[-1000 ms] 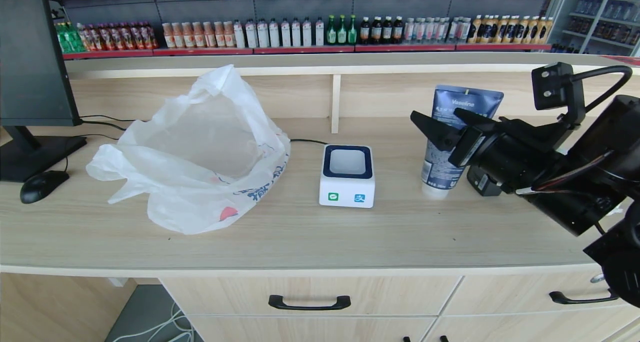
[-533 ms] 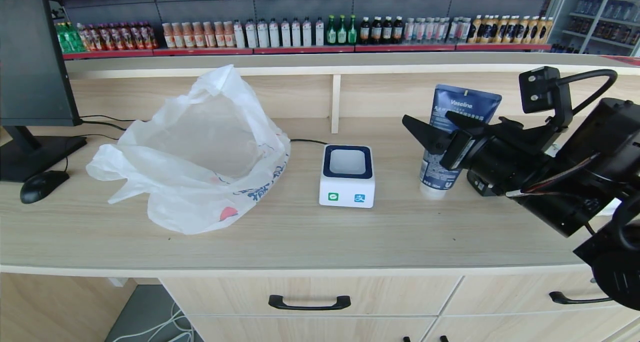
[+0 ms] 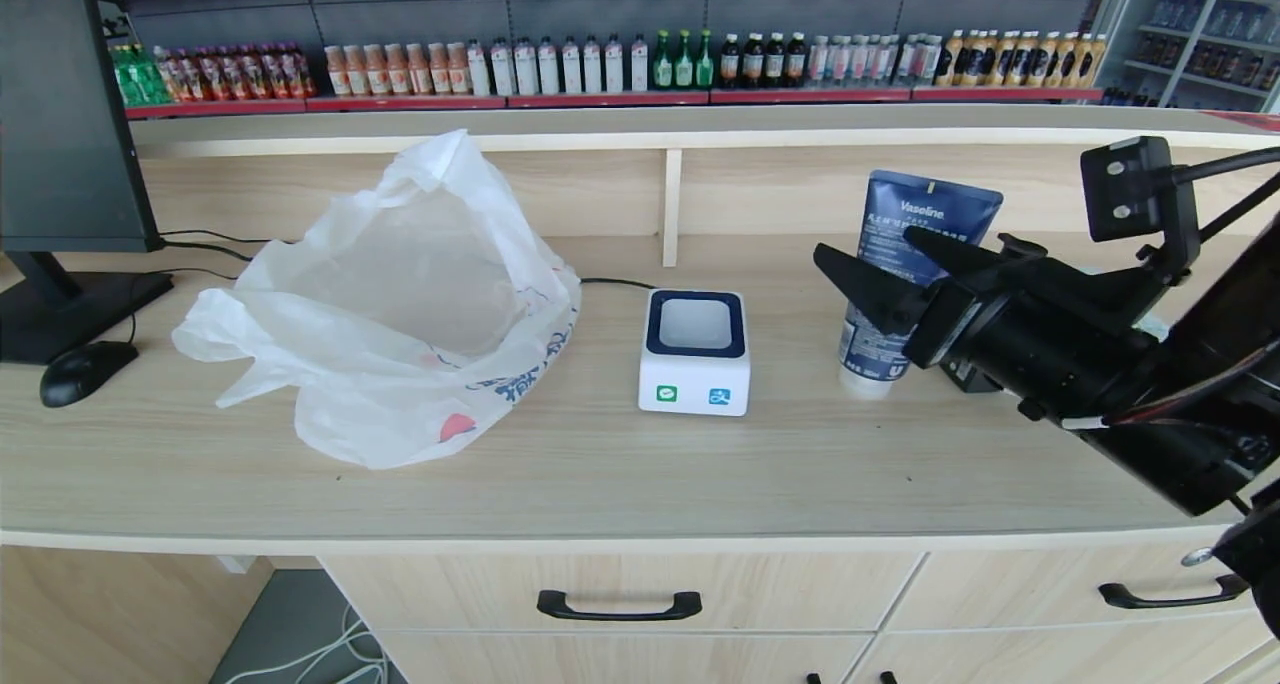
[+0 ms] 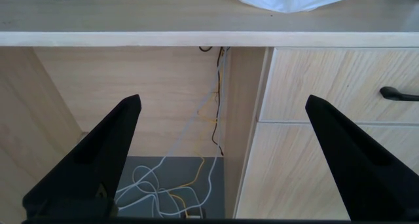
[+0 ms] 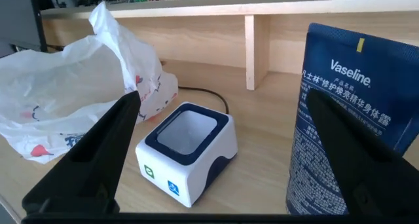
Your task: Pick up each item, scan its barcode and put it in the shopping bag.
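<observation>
The right jaws stood spread wide and held nothing, raised over the right part of the bench and aimed toward its middle. Just beyond them stood the blue tube, upright on its white cap on the bench, with 1 dark finger crossing in front of its lower half in the head view (whether it touched the tube could not be told). In the right wrist view the tube stood partly behind 1 finger, and the white scanner sat farther off in the gap between the 2. That scanner, a small white box with a dark-rimmed window on top, sat near the middle of the bench, apart from the tube, a thin black cable running from behind it. Past it, the white plastic shopping bag lay crumpled on the bench with its mouth standing up and open. A black mouse and the foot of a monitor sat at the far left. The left jaws were also spread and empty, low down below the bench edge, facing an open recess with loose cables on the floor beside a drawer front. Shelves of bottles lined the wall behind.
</observation>
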Controlling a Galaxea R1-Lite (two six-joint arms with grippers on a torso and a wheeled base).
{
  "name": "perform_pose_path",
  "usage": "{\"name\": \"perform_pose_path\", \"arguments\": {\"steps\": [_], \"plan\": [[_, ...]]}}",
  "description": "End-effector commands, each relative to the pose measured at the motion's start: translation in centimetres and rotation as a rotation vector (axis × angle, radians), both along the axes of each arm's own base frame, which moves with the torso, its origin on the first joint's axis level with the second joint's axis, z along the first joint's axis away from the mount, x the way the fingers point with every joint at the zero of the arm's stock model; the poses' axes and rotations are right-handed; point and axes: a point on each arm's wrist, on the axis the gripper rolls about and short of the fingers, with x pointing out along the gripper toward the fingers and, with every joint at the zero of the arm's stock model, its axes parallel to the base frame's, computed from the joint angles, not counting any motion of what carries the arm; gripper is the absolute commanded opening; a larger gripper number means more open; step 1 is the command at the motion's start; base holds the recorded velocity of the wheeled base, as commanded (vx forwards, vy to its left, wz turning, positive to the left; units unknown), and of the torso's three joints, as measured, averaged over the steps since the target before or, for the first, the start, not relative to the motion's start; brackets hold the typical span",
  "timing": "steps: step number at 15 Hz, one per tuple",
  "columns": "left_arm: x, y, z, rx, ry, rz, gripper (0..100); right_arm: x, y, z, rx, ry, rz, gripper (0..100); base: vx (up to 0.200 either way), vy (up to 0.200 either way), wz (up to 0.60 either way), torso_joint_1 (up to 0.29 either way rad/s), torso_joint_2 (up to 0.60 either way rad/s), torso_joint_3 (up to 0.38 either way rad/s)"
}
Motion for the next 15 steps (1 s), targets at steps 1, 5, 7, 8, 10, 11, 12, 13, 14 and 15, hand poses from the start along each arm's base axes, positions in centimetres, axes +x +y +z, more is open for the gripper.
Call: {"name": "perform_pose_path", "arguments": {"steps": [1,5,7,8,10,11,12,13,14,15], "plan": [[0.0,0.0,0.0,-0.001,-0.001,0.000,100,-2.8,-1.6,1.0,0.009,-0.047,-0.004,100,0.000,0.000,0.00,0.000,0.00,0.000],[0.0,0.0,0.0,0.000,0.001,0.000,100,-4.2,-3.0,1.7,0.014,-0.084,0.026,100,0.000,0.000,0.00,0.000,0.00,0.000],[0.0,0.0,0.0,0.002,0.001,0.000,100,-3.5,-4.6,1.8,0.002,-0.093,-0.044,100,0.000,0.000,0.00,0.000,0.00,0.000],[0.0,0.0,0.0,0.002,0.001,0.000,100,-3.2,-5.3,1.7,-0.006,-0.094,-0.052,100,0.000,0.000,0.00,0.000,0.00,0.000],[0.0,0.0,0.0,0.002,0.001,0.000,100,-2.3,-6.8,1.4,-0.039,-0.087,-0.048,100,0.000,0.000,0.00,0.000,0.00,0.000],[0.0,0.0,0.0,0.002,0.001,0.000,100,-1.9,-6.9,0.9,-0.052,-0.072,-0.019,100,0.000,0.000,0.00,0.000,0.00,0.000],[0.0,0.0,0.0,0.002,0.001,0.000,100,-1.4,-6.7,0.4,-0.055,-0.049,-0.005,100,0.000,0.000,0.00,0.000,0.00,0.000],[0.0,0.0,0.0,0.002,0.001,0.000,100,-0.9,-6.6,0.2,-0.055,-0.035,-0.002,100,0.000,0.000,0.00,0.000,0.00,0.000],[0.0,0.0,0.0,0.002,0.001,0.000,100,-0.5,-6.5,0.0,-0.052,-0.027,0.000,100,0.000,0.000,0.00,0.000,0.00,0.000],[0.0,0.0,0.0,0.002,0.001,0.000,100,0.2,-6.4,-0.2,-0.052,-0.016,-0.001,100,0.000,0.000,0.00,0.000,0.00,0.000]]}}
